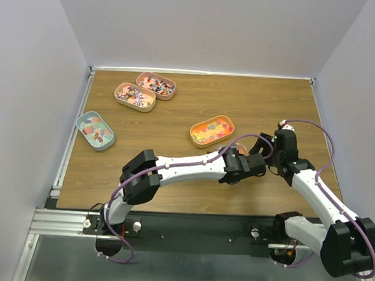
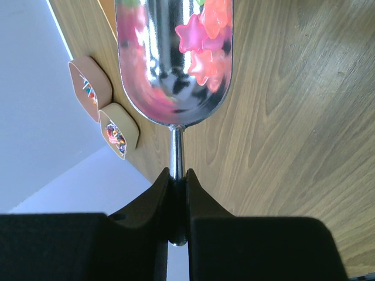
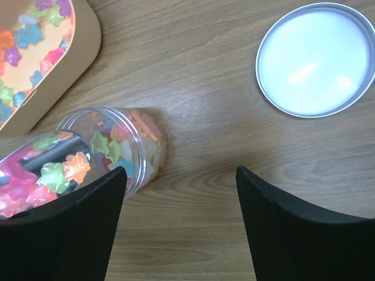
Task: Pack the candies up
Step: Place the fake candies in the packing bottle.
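Note:
My left gripper [image 2: 177, 175] is shut on the thin handle of a silver metal scoop [image 2: 158, 70], and pink and red star candies [image 2: 205, 52] lie in its bowl. In the right wrist view the loaded scoop [image 3: 23, 161] lies at the rim of a clear plastic jar [image 3: 146, 158]. The jar stands on the wood and holds mixed star candies [image 3: 126, 143]. My right gripper [image 3: 180, 171] stands open just right of the jar, with bare table between its fingers. From above, both grippers, left [image 1: 240, 163] and right [image 1: 263, 145], meet near the orange tin [image 1: 211, 130] of candies.
A round white-lined metal lid [image 3: 316, 58] lies on the table beyond my right gripper. The orange tin's wall [image 3: 82, 64] stands close behind the jar. Two pink tins [image 1: 156, 85] [image 1: 135, 96] and a teal tin [image 1: 95, 130] sit at the far left.

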`<state>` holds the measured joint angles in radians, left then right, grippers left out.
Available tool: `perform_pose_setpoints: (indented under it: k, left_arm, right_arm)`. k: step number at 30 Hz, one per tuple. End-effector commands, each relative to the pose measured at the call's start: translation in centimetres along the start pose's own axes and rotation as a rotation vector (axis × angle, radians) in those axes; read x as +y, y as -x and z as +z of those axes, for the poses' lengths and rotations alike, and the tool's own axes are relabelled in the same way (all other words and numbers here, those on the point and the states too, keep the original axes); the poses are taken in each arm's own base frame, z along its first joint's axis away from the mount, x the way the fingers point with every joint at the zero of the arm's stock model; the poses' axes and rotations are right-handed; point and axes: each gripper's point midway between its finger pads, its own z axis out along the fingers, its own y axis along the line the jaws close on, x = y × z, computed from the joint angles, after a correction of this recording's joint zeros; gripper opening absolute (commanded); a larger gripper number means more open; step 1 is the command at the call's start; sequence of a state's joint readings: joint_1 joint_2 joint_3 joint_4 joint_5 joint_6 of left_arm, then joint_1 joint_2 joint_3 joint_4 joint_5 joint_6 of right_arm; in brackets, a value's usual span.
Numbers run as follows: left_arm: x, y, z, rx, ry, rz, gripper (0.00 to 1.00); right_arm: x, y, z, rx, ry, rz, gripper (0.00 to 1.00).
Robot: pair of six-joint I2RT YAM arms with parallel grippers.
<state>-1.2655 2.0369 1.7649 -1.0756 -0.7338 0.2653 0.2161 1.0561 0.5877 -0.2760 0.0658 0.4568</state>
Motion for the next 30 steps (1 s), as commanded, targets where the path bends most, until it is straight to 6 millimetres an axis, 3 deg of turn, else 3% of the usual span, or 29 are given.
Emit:
perform_pose_setpoints:
  k: [1, 30]
  left_arm:
    - [0.23, -0.05, -0.32, 0.014, 0.05, 0.028, 0.0]
    - [0.56, 0.01, 0.0, 0.037, 0.103, 0.057, 0.0]
  right_arm:
    - [-0.96, 0.67, -0.08, -0.045, -0.045, 0.031, 0.82]
    - [-0.76, 0.8, -0.18, -0.046, -0.031, 0.034, 0.82]
